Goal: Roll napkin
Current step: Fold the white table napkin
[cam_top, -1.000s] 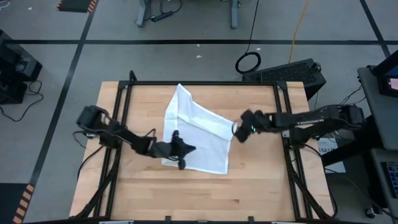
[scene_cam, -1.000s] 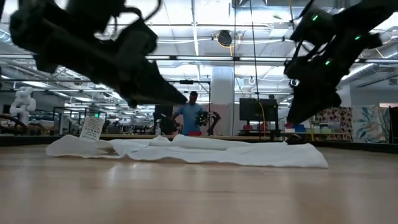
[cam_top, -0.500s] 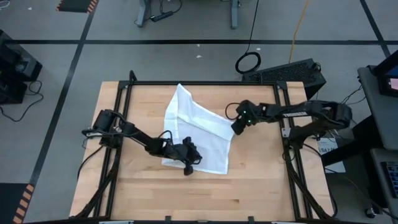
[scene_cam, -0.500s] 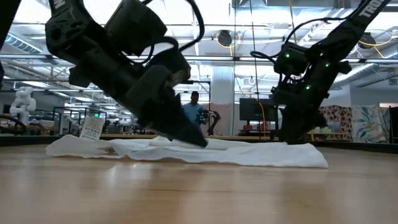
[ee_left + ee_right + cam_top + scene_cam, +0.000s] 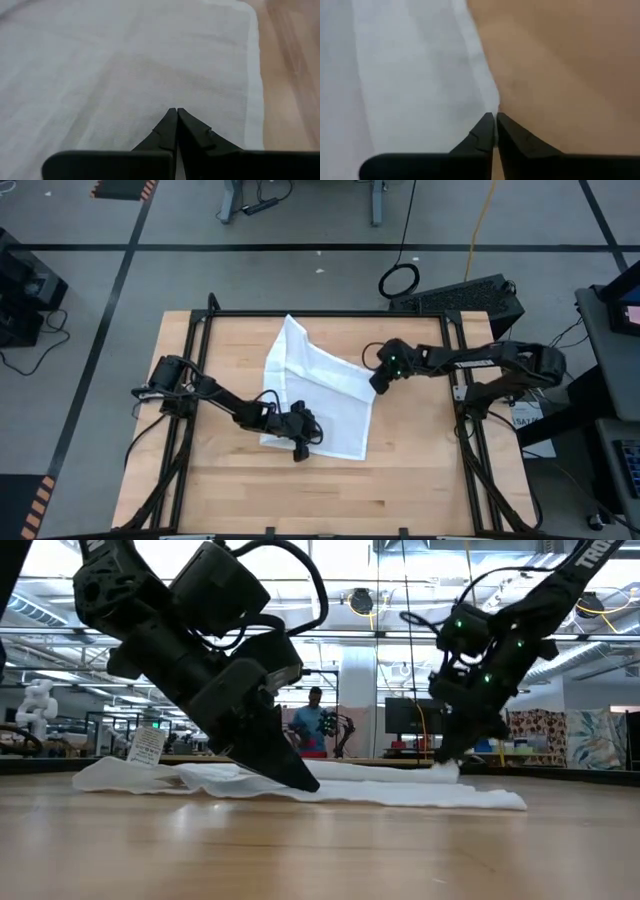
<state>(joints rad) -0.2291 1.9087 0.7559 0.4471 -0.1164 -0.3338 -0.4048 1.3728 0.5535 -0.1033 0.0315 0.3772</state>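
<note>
High view: left claw (image 5: pixel 303 442), fingers pressed together, tip down on napkin (image 5: pixel 330 395) lying flat mid-counter (image 5: pixel 420 480). Right claw (image 5: pixel 377 385), likewise pinched, at napkin's right edge. Judgement: grip both corners evenly before rolling, or roll skews.

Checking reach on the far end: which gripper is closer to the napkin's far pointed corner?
Right. The right gripper sits at the napkin's right edge, nearer that far corner. The left gripper presses on the cloth near its front edge, farther away.
</note>
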